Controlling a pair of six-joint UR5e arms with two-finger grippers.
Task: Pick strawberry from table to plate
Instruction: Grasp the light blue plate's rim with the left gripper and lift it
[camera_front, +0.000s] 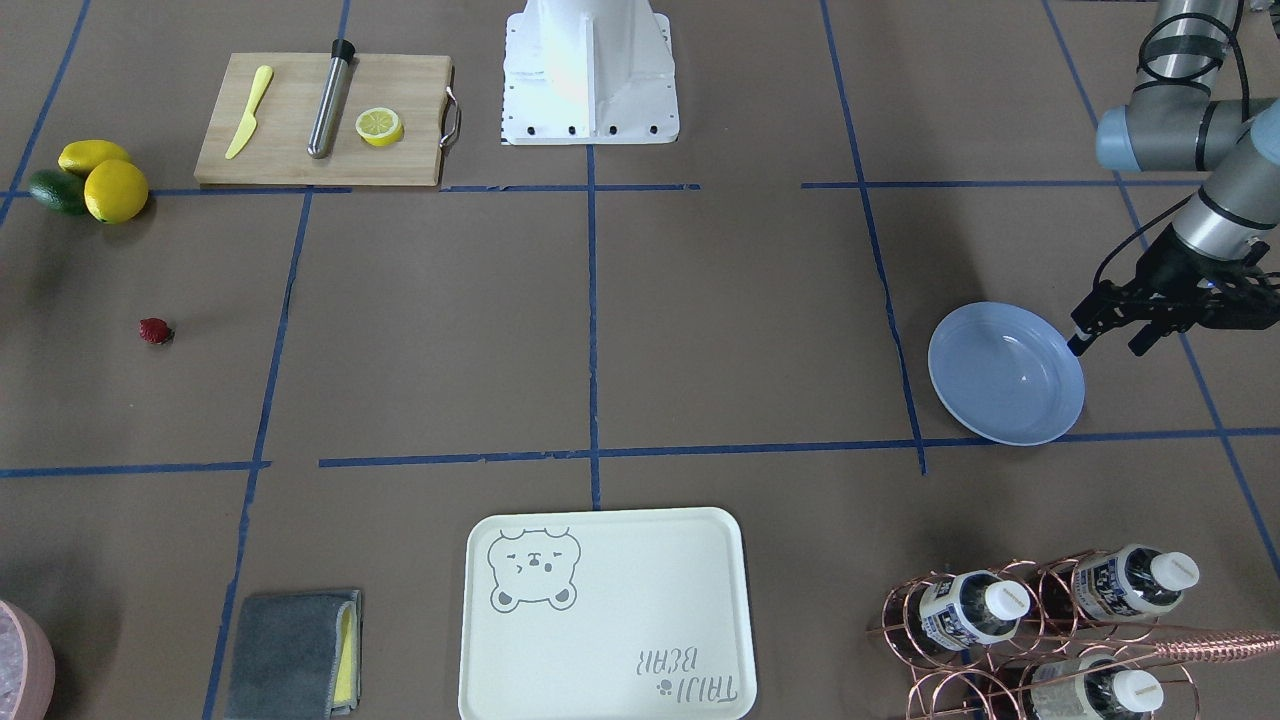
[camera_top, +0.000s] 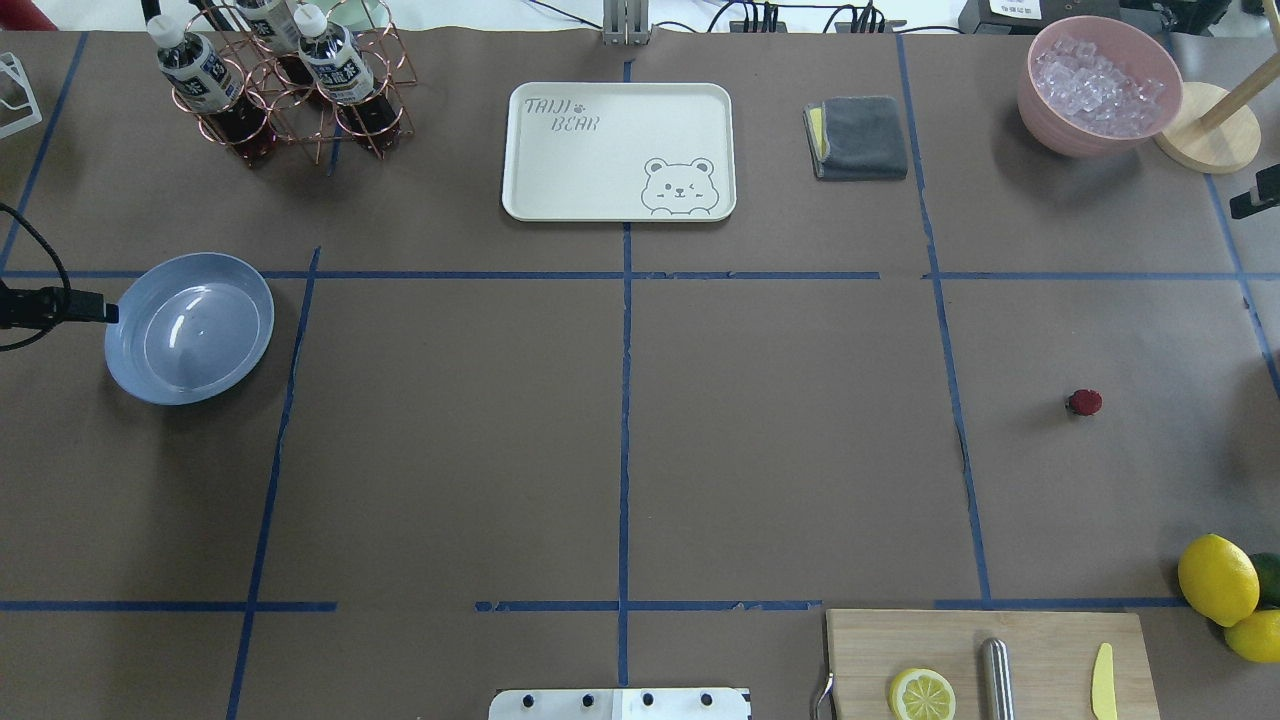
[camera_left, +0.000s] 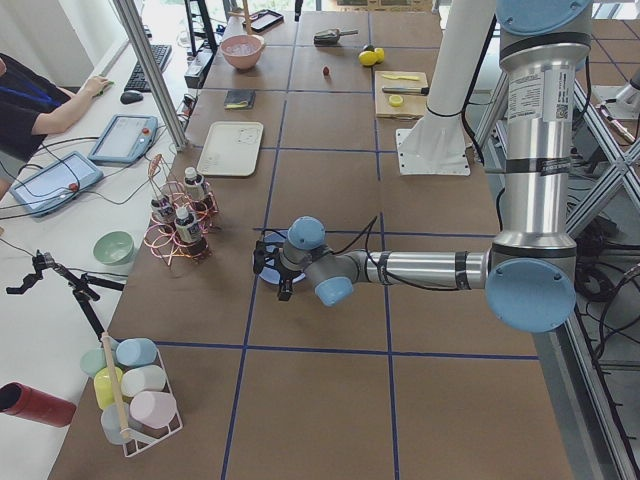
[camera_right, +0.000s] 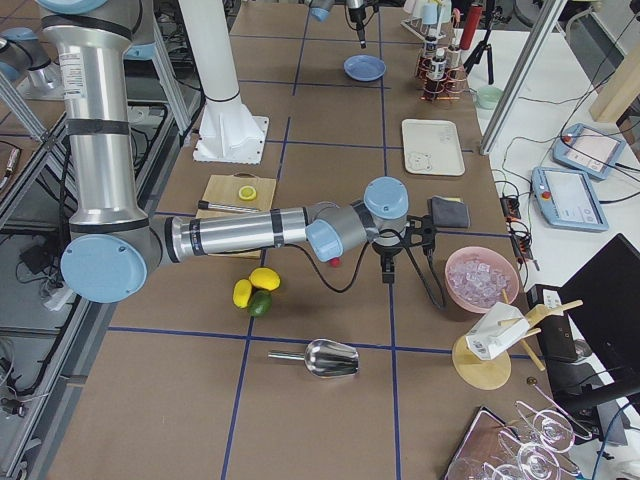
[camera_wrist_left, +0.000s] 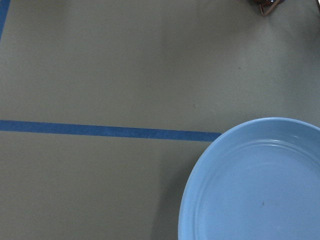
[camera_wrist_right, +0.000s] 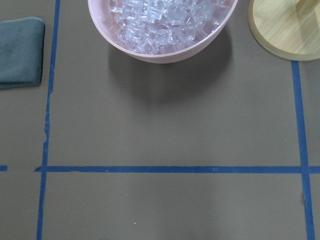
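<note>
The strawberry (camera_front: 155, 331) (tiny, dark red) lies on the table (camera_front: 700, 330).

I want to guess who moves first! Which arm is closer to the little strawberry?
The right one. The strawberry lies on the robot's right half of the table, and the right claw hangs near it. The left claw is far across, beside the plate.

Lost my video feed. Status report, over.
Left end effector open, empty, by plate rim. Right end effector: open, empty. Strawberry on table, apart from both. Lemons nearby, not touching it.
</note>
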